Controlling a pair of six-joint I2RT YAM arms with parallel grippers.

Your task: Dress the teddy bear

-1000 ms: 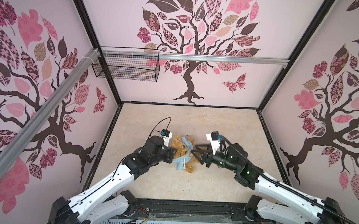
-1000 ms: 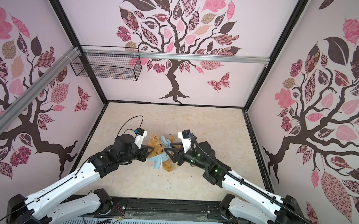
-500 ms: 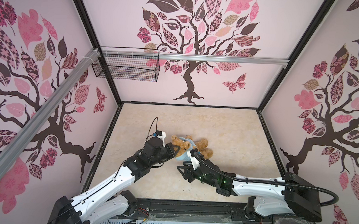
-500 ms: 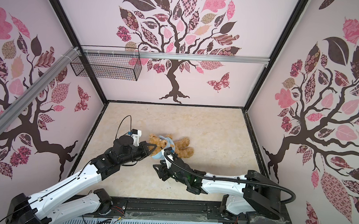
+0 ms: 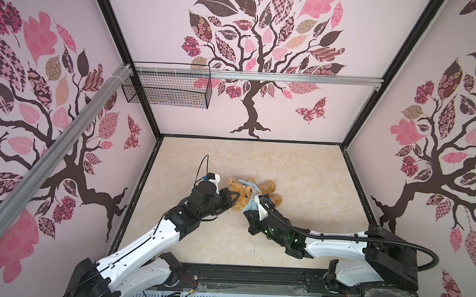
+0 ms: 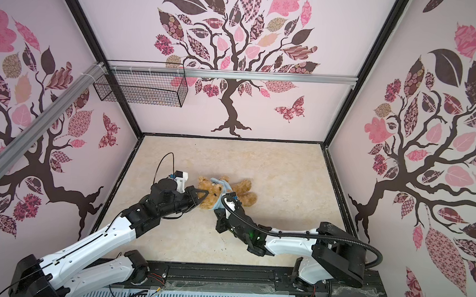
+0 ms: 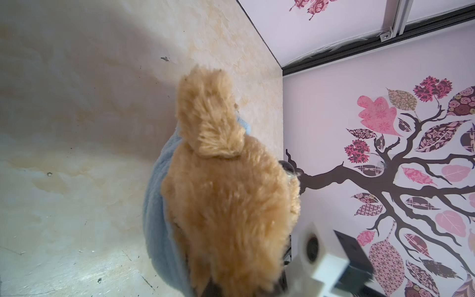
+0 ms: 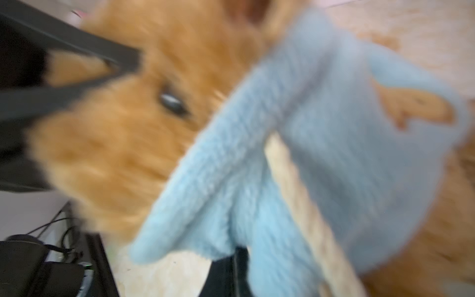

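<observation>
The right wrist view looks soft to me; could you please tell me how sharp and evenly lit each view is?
Right wrist view: motion blur smears the teddy bear and light-blue shirt. Left wrist view: the bear's fur is crisp, a soft shadow falls on the tabletop, the white housing nearest the lens is out of focus. Both top views: sharp and evenly lit.

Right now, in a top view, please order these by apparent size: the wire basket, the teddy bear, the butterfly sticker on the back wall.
1. wire basket, largest
2. teddy bear
3. butterfly sticker, smallest
</observation>
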